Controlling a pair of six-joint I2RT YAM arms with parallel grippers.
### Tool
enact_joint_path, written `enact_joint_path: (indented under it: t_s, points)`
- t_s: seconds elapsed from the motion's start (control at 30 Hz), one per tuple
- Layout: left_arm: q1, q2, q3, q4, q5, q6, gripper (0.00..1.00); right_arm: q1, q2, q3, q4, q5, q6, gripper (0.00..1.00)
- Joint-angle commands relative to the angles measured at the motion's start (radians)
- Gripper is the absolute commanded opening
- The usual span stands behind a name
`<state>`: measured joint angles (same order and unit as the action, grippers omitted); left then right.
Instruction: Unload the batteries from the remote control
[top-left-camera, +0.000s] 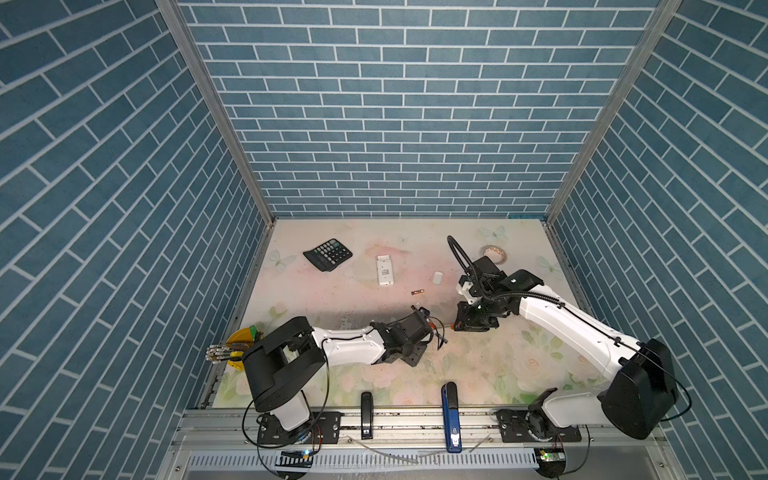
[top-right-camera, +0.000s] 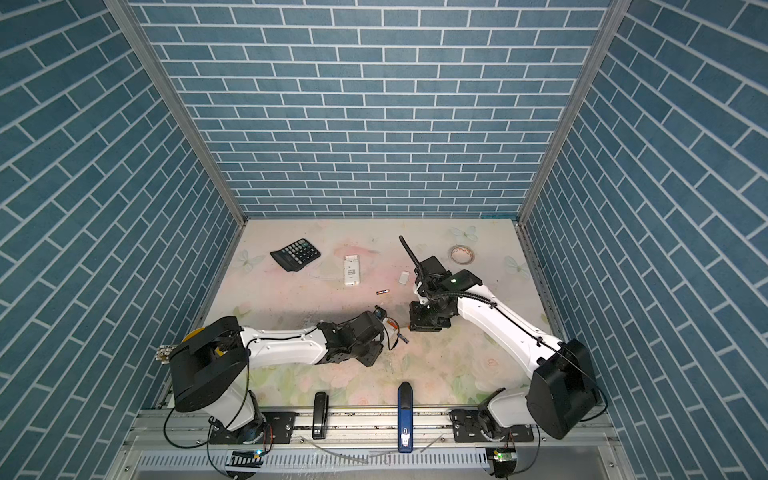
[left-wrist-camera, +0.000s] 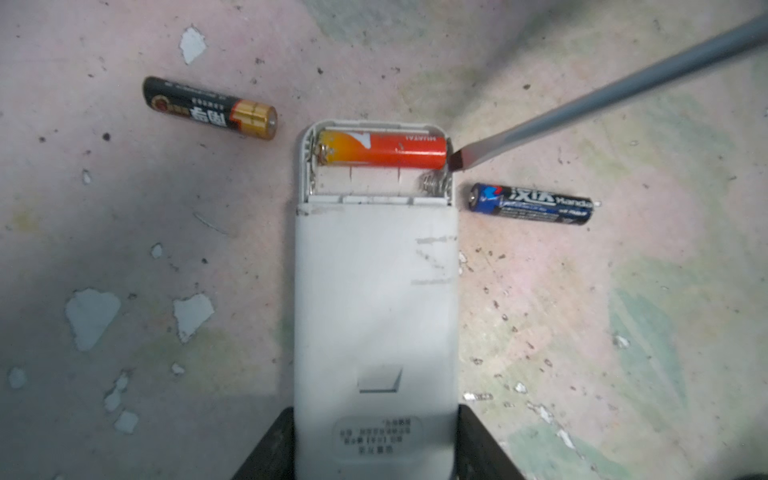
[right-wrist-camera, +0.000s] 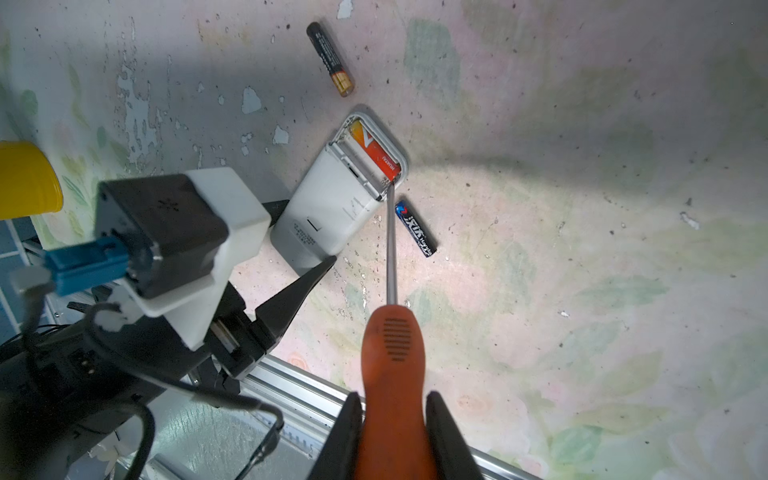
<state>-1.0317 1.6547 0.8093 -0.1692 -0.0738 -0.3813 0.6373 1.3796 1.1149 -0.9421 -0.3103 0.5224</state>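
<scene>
**tinker_dan:** What's your feed showing right now? Where are the batteries sitting?

**me:** I'm watching it from my desk. The left gripper (left-wrist-camera: 376, 411) is clamping the remote (left-wrist-camera: 374, 299) by its sides, back facing up, with the battery bay uncovered. One orange battery (left-wrist-camera: 382, 148) is sitting in the bay, in the slot nearest the remote's end. The slot next to it is showing a bare spring.

**tinker_dan:** And the other arm?

**me:** The right gripper (right-wrist-camera: 395, 399) is squeezing the orange handle of a screwdriver (right-wrist-camera: 392, 353). The tip is resting right at one end of that orange battery, at the bay's corner. I can't tell whether it's getting under it.

Calling the remote's open end 12 o'clock, a black-and-gold battery (left-wrist-camera: 210, 107) is lying loose on the table (left-wrist-camera: 623, 291) at about 11. A blue battery (left-wrist-camera: 534, 204) is lying between 2 and 3, just beside the casing. In a top view, a fourth battery (top-left-camera: 417, 292) is lying at 11 o'clock from the grippers, near a second white remote (top-left-camera: 385, 270).
</scene>
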Motion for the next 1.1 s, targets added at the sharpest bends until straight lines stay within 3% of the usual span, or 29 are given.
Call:
enact_joint_path:
  t_s: [0.0,0.53,1.07]
  points:
    - [0.018,0.074,-0.075,-0.198,0.015,-0.010,0.28,-0.005,-0.017,-0.035,-0.015,0.021,-0.001,0.00]
    - [0.019,0.065,-0.087,-0.188,0.017,0.002,0.28,-0.004,0.030,-0.014,0.004,0.065,-0.007,0.00]
    - [0.015,0.103,-0.047,-0.176,0.048,0.073,0.28,0.005,0.051,-0.019,0.134,-0.009,-0.025,0.00]
